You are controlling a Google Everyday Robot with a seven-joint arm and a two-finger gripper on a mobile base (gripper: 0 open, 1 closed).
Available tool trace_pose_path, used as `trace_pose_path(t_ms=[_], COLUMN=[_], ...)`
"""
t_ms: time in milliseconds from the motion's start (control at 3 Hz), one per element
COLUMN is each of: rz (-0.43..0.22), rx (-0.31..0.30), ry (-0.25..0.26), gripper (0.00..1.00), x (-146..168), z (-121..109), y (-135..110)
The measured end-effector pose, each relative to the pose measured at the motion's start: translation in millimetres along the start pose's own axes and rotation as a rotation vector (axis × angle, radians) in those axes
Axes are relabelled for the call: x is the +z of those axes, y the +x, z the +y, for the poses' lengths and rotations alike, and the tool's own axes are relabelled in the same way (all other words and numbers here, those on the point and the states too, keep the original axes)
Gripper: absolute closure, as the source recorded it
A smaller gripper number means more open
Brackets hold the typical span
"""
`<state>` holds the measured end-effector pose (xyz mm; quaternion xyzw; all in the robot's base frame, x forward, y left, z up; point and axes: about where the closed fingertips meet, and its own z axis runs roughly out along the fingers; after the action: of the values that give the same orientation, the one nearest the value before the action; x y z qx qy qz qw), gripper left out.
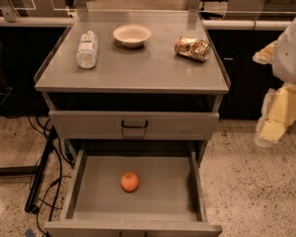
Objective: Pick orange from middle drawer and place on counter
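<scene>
The orange (129, 181) lies alone on the flat floor of the open middle drawer (89, 191), a little left of its centre. The counter (138, 68) is the grey worktop above it. My gripper (272, 127) hangs at the right edge of the view, beside the cabinet's right side. It is higher than the counter, well right of and above the orange, and holds nothing that I can see.
On the counter lie a plastic bottle (87, 49) on its side at the left, a pale bowl (132, 35) at the back middle and a shiny foil snack bag (192, 48) at the right. The closed drawer front (134, 125) has a black handle. Cables (44, 181) trail on the floor at the left.
</scene>
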<state>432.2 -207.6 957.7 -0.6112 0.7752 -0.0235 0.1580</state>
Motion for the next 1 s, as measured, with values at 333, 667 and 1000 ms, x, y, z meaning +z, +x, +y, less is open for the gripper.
trace_pose_path(t_ms=[333, 667, 1000], rz=[-0.065, -0.167, -0.299], rx=[-0.013, -0.032, -0.015], ry=[-0.027, -0.040, -0.051], gripper=[0.00, 0.00, 0.00], x=[33.1, 69.5, 107.3], z=[24.2, 51.9, 71.1], y=[-8.7, -21.2, -34.2])
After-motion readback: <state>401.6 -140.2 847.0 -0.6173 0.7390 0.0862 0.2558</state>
